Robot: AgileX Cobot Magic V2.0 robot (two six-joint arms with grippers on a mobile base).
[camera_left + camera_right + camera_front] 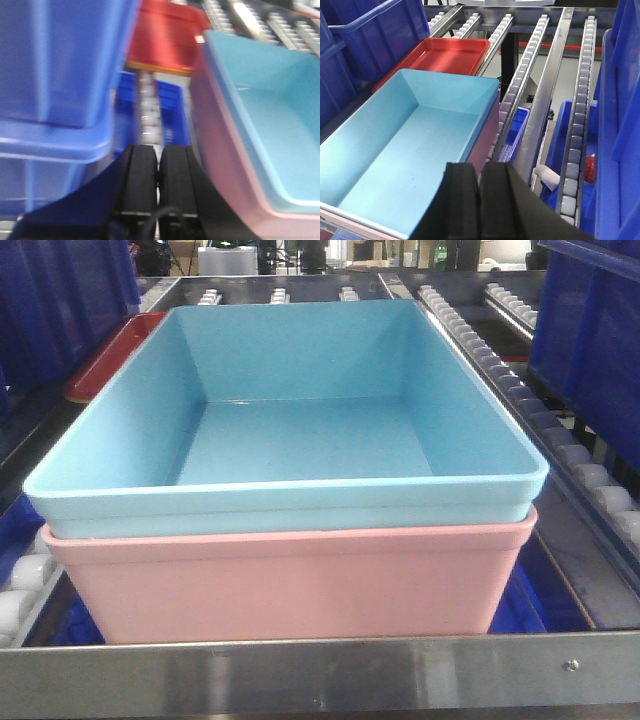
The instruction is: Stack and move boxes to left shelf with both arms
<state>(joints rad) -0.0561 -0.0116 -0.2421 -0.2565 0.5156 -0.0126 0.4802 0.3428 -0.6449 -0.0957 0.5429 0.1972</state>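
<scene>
The light sky-blue box (300, 440) sits nested in the salmon-pink box (290, 580). The pair rests on the left shelf, just behind its flat steel front bar (300, 675). My left gripper (159, 150) is shut with nothing in it, over a roller rail just left of the pink box's side (225, 150) and the blue box (270, 110). My right gripper (480, 167) is also shut and empty, above the near right corner of the blue box (410, 145), where the pink wall (490, 130) shows. Neither gripper appears in the front view.
A flat dark-red tray (105, 355) lies behind the boxes at the left. Large dark-blue crates stand on the left (60, 65) and on the right (590, 340). Roller rails (520, 85) run along the right, with blue bins (515, 130) below them.
</scene>
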